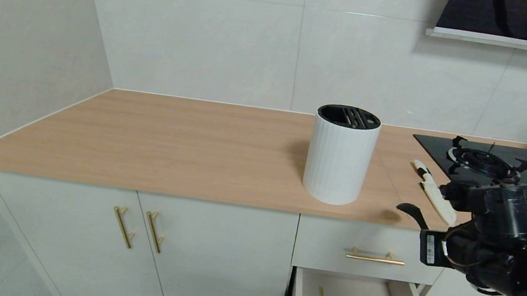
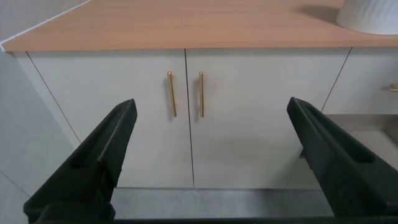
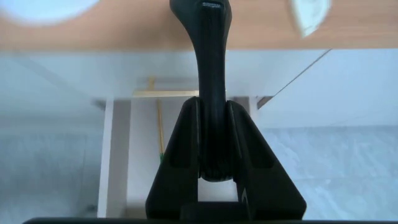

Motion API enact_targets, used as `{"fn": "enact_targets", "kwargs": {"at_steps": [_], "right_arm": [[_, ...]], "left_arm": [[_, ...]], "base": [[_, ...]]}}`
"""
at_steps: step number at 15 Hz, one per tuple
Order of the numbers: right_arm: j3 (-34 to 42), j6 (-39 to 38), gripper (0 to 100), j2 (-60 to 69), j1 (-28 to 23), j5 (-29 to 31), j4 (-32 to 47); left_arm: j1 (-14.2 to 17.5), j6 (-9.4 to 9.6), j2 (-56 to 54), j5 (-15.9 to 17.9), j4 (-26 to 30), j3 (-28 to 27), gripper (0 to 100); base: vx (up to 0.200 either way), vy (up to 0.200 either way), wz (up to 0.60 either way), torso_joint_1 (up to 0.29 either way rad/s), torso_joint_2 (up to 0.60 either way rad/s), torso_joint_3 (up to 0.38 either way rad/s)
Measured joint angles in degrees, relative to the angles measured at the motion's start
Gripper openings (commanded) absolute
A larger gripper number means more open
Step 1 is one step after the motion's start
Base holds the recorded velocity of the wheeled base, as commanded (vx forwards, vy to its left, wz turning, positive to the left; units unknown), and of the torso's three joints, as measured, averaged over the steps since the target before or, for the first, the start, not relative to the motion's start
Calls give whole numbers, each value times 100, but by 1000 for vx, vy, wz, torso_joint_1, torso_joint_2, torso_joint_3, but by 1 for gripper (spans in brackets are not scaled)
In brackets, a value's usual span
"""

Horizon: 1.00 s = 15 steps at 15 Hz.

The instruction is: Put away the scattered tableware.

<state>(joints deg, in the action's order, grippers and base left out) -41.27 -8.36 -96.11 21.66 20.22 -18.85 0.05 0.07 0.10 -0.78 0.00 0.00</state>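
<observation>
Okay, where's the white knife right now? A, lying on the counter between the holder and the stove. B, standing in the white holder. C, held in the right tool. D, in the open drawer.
A: the white knife lies flat on the counter between the white holder and the stove; the right tool grips a black-handled utensil instead.
</observation>
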Motion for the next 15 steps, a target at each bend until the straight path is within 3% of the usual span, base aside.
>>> {"fn": "enact_targets", "kwargs": {"at_steps": [3, 15], "right_arm": [[216, 218, 0, 27, 102, 0, 5], [260, 223, 0, 27, 187, -2, 7]], "left_arm": [[2, 2, 0, 0, 0, 0, 100], [2, 2, 0, 0, 7, 0, 100]], "base": [[0, 0, 0, -73, 171, 99], [0, 0, 0, -198, 477, 277]]}}
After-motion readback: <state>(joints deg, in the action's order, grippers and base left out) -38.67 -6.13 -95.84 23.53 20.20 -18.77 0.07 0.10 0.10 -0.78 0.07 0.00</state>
